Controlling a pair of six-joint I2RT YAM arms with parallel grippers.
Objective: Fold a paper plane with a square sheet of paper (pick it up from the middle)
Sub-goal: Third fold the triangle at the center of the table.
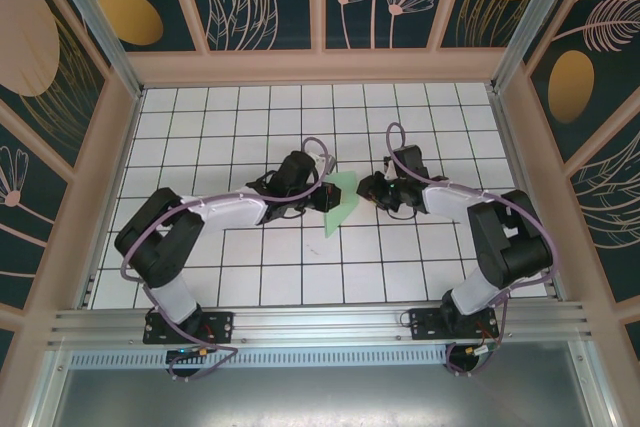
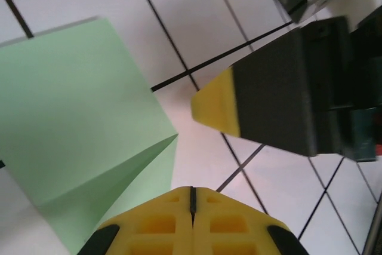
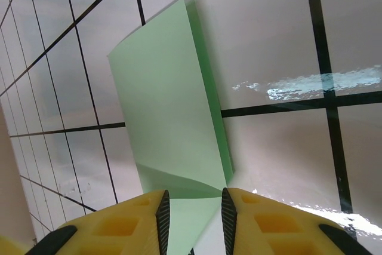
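The sheet, partly folded with one flap raised, lies mid-table between both arms, the left pincer shut beside its crease, probably to steady it, and the right pincer narrowly parted just short of one edge, not clamping.

The folded square sheet of paper lies on the table, its near edge just beyond the parted right gripper.

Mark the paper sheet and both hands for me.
square sheet of paper [image 3: 170, 100], right wrist view, middle of the folded face
left hand [image 2: 192, 200], left wrist view, seam between shut fingertips
right hand [image 3: 194, 219], right wrist view, gap between fingertips
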